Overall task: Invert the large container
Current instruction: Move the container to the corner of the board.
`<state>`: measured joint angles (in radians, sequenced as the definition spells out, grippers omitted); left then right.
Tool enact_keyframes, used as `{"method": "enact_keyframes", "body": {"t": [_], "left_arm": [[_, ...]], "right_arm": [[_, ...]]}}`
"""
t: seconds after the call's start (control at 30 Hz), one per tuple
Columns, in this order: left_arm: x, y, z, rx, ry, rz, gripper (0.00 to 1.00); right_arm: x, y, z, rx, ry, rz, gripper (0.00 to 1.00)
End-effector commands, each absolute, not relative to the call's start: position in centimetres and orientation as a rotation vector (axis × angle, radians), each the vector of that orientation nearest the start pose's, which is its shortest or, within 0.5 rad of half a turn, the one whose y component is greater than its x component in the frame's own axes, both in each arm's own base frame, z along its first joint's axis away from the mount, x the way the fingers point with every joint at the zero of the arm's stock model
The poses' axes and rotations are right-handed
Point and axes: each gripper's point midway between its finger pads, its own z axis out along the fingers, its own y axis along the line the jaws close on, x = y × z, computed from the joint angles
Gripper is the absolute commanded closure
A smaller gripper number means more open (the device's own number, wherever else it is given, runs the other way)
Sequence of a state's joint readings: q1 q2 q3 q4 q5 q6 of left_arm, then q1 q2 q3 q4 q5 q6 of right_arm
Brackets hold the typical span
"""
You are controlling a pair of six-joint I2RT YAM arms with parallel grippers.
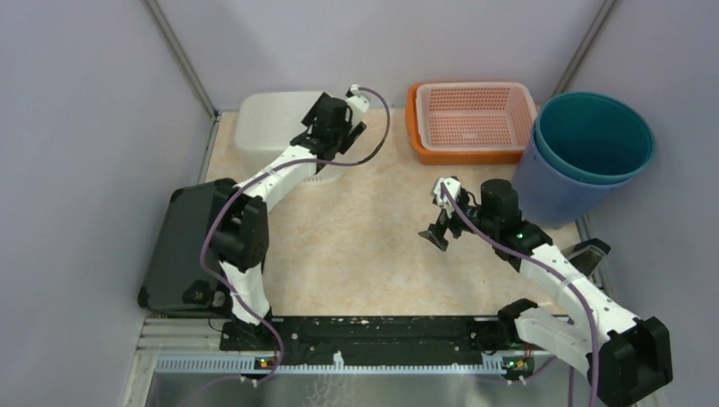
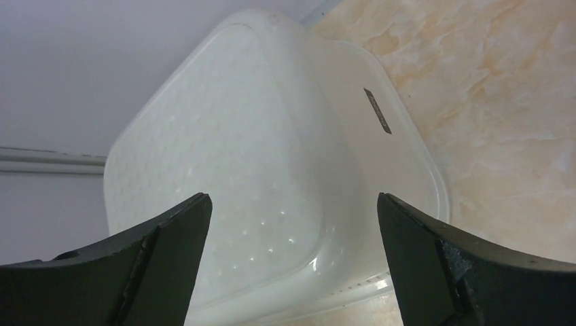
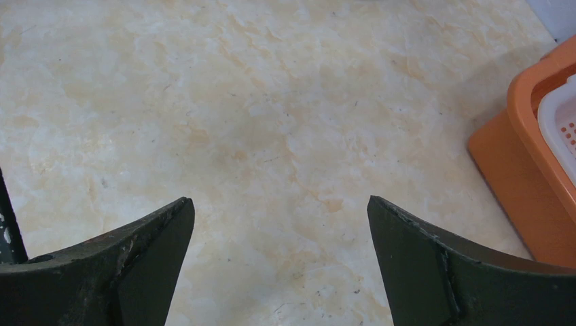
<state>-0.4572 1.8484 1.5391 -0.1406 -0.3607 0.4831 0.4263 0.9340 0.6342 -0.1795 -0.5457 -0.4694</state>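
The large container (image 1: pixel 270 121) is a white, dimpled plastic tub at the back left of the table. In the left wrist view the large container (image 2: pixel 272 149) fills the frame with its flat base facing up and its rim down on the tabletop. My left gripper (image 1: pixel 332 140) hovers over the tub's right side, and the left gripper (image 2: pixel 292 200) is open with nothing between its fingers. My right gripper (image 1: pixel 434 236) is open above bare tabletop mid-table, well apart from the tub. In its own view the right gripper (image 3: pixel 280 200) frames only marble-patterned surface.
An orange tray (image 1: pixel 420 140) holding a pink perforated basket (image 1: pixel 470 114) stands at the back centre-right; the orange tray (image 3: pixel 516 156) also shows at the right wrist view's edge. A tall blue bin (image 1: pixel 585 157) stands at the right. A black case (image 1: pixel 182 246) lies along the left edge.
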Motion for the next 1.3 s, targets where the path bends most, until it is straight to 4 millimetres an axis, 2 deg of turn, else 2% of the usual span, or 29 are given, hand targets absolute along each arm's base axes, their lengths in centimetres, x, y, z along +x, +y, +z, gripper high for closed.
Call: {"method": "enact_keyframes", "body": {"t": [0.0, 0.17, 0.3, 0.47, 0.57, 0.9, 1.27], "left_arm": [[53.8, -15.4, 22.2, 0.585, 1.859, 0.471, 0.01], [54.3, -13.6, 20.9, 0.583, 1.868, 0.597, 0.01], [54.4, -11.4, 20.6, 0.543, 1.885, 0.645, 0.01], [54.9, -8.3, 20.1, 0.486, 1.917, 0.655, 0.01], [54.8, -7.3, 19.4, 0.483, 1.931, 0.656, 0.01], [55.4, -5.5, 18.9, 0.446, 1.950, 0.685, 0.01], [57.2, -5.9, 18.2, 0.419, 1.970, 0.663, 0.01]], "right_arm": [[25.1, 19.4, 18.3, -1.150, 1.591, 0.515, 0.01], [25.0, 19.5, 18.3, -1.155, 1.590, 0.522, 0.01], [24.9, 19.5, 18.3, -1.156, 1.588, 0.526, 0.01], [24.9, 19.6, 18.4, -1.158, 1.582, 0.528, 0.01], [24.9, 19.6, 18.4, -1.157, 1.583, 0.530, 0.01], [24.9, 19.7, 18.1, -1.157, 1.593, 0.536, 0.01], [25.0, 19.6, 18.0, -1.155, 1.598, 0.531, 0.01]]}}
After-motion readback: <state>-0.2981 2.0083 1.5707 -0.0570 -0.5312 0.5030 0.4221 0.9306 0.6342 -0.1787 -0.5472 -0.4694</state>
